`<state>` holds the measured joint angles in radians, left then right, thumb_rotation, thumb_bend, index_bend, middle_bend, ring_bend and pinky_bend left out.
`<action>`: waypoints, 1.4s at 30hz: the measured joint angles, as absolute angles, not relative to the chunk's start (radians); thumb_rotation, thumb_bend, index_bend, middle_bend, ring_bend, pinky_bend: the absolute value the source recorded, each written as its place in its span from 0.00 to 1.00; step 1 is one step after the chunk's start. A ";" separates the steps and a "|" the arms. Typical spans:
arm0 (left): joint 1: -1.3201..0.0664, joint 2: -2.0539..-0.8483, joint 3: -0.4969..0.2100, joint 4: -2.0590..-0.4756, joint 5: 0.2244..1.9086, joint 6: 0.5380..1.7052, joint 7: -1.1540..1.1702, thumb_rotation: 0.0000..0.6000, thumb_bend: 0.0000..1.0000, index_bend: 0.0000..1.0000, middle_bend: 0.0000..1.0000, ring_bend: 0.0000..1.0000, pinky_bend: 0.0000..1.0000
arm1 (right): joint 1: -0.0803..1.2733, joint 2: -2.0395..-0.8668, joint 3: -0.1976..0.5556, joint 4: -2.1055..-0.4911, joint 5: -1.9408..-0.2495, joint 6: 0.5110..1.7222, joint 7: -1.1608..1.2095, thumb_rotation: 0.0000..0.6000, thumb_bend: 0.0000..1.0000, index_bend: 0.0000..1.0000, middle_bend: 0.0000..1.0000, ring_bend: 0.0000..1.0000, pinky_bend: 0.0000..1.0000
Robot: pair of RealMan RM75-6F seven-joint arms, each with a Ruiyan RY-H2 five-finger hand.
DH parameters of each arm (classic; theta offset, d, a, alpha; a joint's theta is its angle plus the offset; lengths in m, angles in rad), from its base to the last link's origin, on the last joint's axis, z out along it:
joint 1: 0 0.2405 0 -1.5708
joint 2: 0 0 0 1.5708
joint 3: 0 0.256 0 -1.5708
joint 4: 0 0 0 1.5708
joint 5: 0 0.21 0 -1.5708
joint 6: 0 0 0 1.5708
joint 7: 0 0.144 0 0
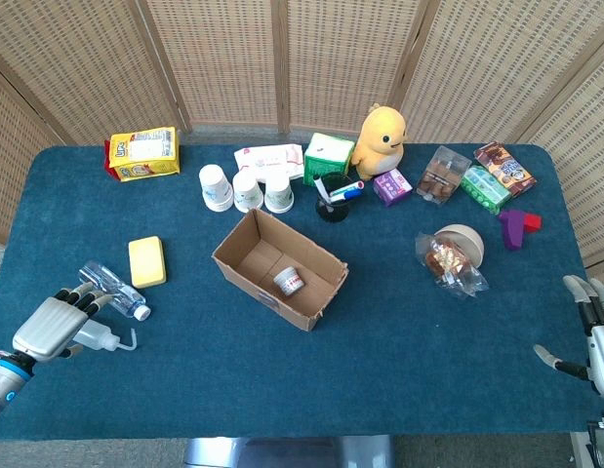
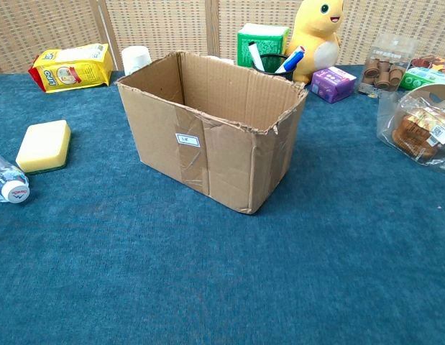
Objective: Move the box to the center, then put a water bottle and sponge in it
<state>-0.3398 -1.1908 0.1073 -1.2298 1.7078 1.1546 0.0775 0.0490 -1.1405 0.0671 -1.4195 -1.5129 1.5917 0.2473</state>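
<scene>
An open cardboard box (image 1: 279, 268) (image 2: 211, 129) stands mid-table, turned at an angle, with a small cup (image 1: 290, 282) lying inside it. A clear water bottle (image 1: 112, 289) (image 2: 6, 184) with a white cap lies on its side at the left. Just behind it lies a yellow sponge (image 1: 146, 260) (image 2: 44, 146). My left hand (image 1: 54, 325) hovers at the bottle's near side with its fingertips close to the bottle and nothing held. At the table's right edge my right hand (image 1: 591, 333) stands open and holds nothing.
Along the back stand a yellow snack bag (image 1: 142, 154), three paper cups (image 1: 247, 189), a tissue pack (image 1: 269, 159), a green box (image 1: 328, 156), a plush duck (image 1: 383, 138), a pen holder (image 1: 335, 201) and snack packs (image 1: 485, 176). A wrapped bun (image 1: 451, 259) lies right of the box.
</scene>
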 measured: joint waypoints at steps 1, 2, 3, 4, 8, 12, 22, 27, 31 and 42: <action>-0.344 -1.190 0.106 -1.235 1.704 1.147 0.084 1.00 0.11 0.17 0.24 0.16 0.31 | 0.048 -1.140 0.068 -1.420 -1.513 1.591 0.249 1.00 0.00 0.07 0.00 0.00 0.17; -0.350 -1.189 0.105 -1.243 1.700 1.137 0.092 1.00 0.11 0.17 0.24 0.16 0.31 | 0.048 -1.139 0.069 -1.420 -1.512 1.591 0.251 1.00 0.00 0.07 0.00 0.00 0.17; -0.353 -1.188 0.105 -1.249 1.699 1.133 0.099 1.00 0.11 0.17 0.24 0.16 0.31 | 0.047 -1.139 0.070 -1.419 -1.511 1.590 0.254 1.00 0.00 0.07 0.00 0.00 0.17; -0.354 -1.188 0.107 -1.253 1.700 1.132 0.105 1.00 0.11 0.17 0.24 0.16 0.31 | 0.047 -1.139 0.070 -1.418 -1.510 1.589 0.258 1.00 0.00 0.07 0.00 0.00 0.17; -0.352 -1.190 0.114 -1.255 1.702 1.142 0.108 1.00 0.10 0.17 0.25 0.18 0.33 | 0.046 -1.137 0.071 -1.415 -1.512 1.584 0.273 1.00 0.00 0.07 0.00 0.00 0.17; -0.345 -1.195 0.127 -1.241 1.713 1.162 0.095 1.00 0.10 0.17 0.26 0.19 0.35 | 0.043 -1.136 0.071 -1.413 -1.519 1.587 0.281 1.00 0.00 0.07 0.00 0.00 0.17; -0.320 -1.194 0.148 -1.206 1.733 1.223 0.054 1.00 0.10 0.17 0.29 0.20 0.36 | 0.043 -1.136 0.073 -1.411 -1.521 1.578 0.289 1.00 0.00 0.07 0.00 0.00 0.17; -0.311 -1.200 0.164 -1.184 1.738 1.221 0.053 1.00 0.11 0.17 0.29 0.21 0.37 | 0.043 -1.135 0.072 -1.412 -1.526 1.576 0.290 1.00 0.00 0.07 0.00 0.00 0.17; -0.308 -1.216 0.169 -1.162 1.734 1.208 0.055 1.00 0.11 0.17 0.29 0.20 0.38 | 0.042 -1.135 0.073 -1.412 -1.525 1.575 0.293 1.00 0.00 0.07 0.00 0.00 0.17; -0.329 -1.255 0.153 -1.141 1.702 1.153 0.101 1.00 0.11 0.17 0.28 0.20 0.37 | 0.042 -1.135 0.074 -1.410 -1.528 1.570 0.301 1.00 0.00 0.07 0.00 0.00 0.17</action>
<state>-0.3289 -1.2546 0.1532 -1.1408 1.7016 1.1535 0.1012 0.0416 -1.1347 0.0740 -1.4096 -1.5277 1.5701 0.3010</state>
